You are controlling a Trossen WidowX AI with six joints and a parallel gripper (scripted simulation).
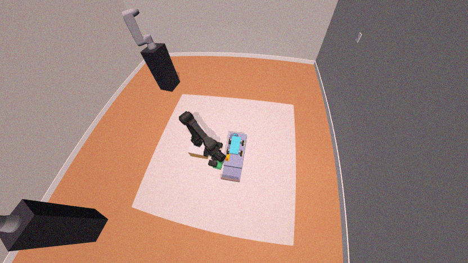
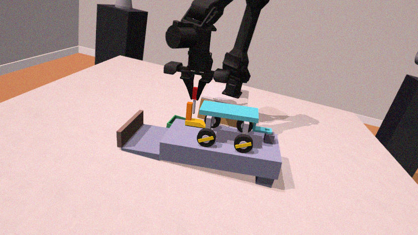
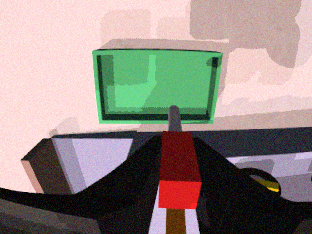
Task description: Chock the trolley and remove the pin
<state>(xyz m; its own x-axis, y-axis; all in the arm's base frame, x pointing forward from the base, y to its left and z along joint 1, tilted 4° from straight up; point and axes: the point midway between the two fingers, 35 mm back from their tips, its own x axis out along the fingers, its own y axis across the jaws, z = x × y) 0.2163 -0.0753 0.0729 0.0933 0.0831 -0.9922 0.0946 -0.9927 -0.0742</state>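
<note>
Orange floor, grey walls, a white skirting board running round, and in the middle a pale pink bench top carrying the whole setup.

Nearest the front edge in the exterior view: one lavender ramp, and at its low left end one brown end board. On the ramp, one trolley with a turquoise deck and four black wheels, yellow bars showing on the two front ones. Its tow tab reaches an empty little grey block at the uphill end.

One yellow chock with one upright orange handle sits at the downhill side of the trolley, touching or very near the rear left wheel; I cannot tell which.

Above it, one black arm, one gripper, fingers pinched narrow on the one pin, red head up between the fingers, grey shaft hanging straight down just beside the orange handle.

Wrist view: that same pin points down at the near rim of the one green tray, its tip at the rim. The tray stands on the bench just behind the ramp, toward the far edge.

Farther back, one tan block by the arm. Off the bench, two tall black pedestals, each with a grey camera arm.
</note>
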